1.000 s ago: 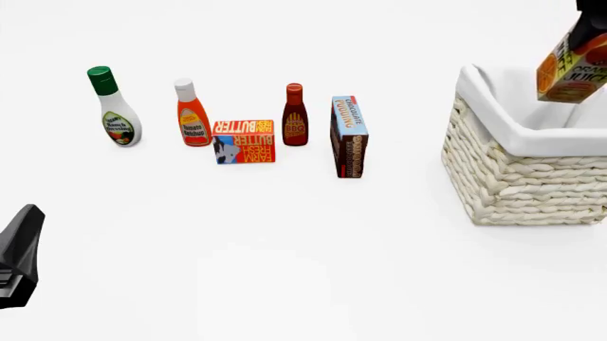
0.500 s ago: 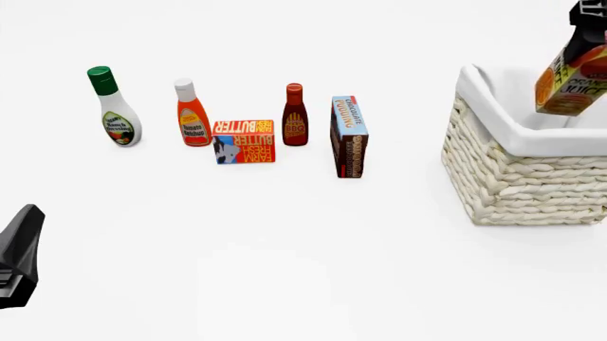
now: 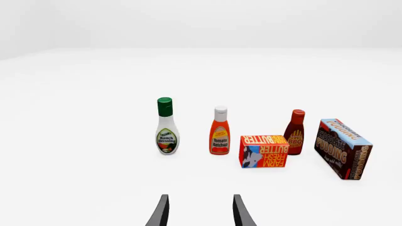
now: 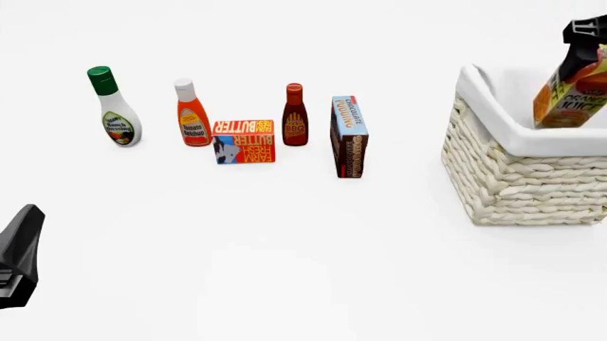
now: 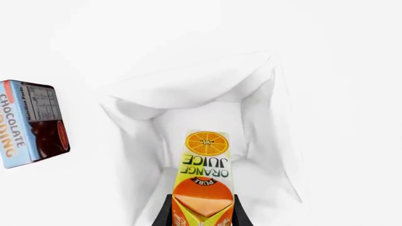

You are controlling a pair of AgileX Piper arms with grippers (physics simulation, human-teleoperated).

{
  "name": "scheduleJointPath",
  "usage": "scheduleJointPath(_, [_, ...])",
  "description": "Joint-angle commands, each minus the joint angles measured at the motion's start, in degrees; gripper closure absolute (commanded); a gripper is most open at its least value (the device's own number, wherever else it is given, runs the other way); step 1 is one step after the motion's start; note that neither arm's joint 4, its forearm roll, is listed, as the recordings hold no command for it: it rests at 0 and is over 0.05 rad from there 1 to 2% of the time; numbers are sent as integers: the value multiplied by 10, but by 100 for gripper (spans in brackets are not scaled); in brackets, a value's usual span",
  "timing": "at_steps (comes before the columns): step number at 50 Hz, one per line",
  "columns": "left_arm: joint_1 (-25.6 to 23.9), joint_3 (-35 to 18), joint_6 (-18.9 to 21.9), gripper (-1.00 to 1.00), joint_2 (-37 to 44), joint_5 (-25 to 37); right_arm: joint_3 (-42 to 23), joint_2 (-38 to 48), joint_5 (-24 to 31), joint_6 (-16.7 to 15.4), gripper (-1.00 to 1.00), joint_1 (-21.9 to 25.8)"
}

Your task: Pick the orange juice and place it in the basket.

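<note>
The orange juice point(image 4: 570, 99) has dropped lower into the basket point(image 4: 517, 170) since a moment ago. The right pincer point(image 5: 202, 214) squeezes its top, and the carton hangs tilted below it. Let go now and it may tip over. The left pincer point(image 3: 199, 212) waits open.

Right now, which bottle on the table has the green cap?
The ranch dressing bottle, leftmost in the front view; the tomato ketchup has a white cap, the BBQ sauce a red one.

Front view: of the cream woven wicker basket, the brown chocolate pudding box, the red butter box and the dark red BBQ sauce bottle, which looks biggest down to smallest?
1. Cream woven wicker basket, by far.
2. Brown chocolate pudding box.
3. Red butter box.
4. Dark red BBQ sauce bottle, close to the butter box, so that order is unsure.
</note>
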Motion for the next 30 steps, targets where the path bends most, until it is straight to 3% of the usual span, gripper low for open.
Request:
scheduleJointPath(1, [0,0,0,-100,0,0,1,4,0,4,100,-7])
scheduleJointPath(30, [0,0,0,-100,0,0,-10,29,0,3,100,-2])
